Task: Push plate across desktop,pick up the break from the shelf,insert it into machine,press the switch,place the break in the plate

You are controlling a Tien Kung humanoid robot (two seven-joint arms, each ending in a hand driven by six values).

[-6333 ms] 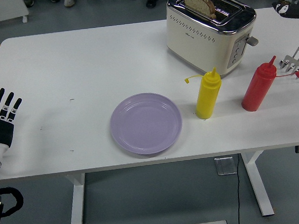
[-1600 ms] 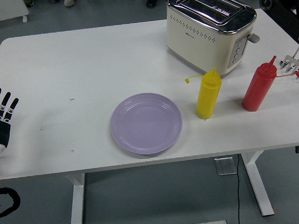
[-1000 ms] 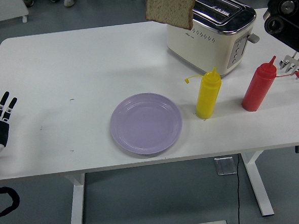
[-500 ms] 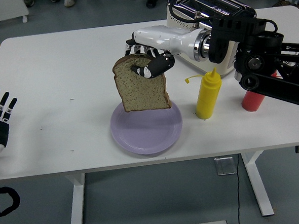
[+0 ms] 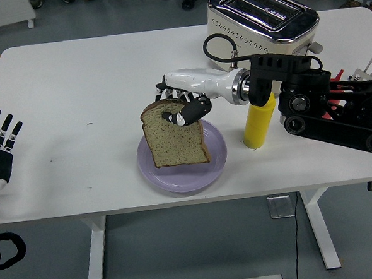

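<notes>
Right robot hand (image 5: 182,102) grips bread (image 5: 173,136) — lower now, nearly on plate (image 5: 214,166); left idle.

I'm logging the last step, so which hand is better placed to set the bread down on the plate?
The right hand. It already grips the bread by its top edge, with the slice hanging over the purple plate. The left hand rests open at the table's left edge, far from the plate.
</notes>
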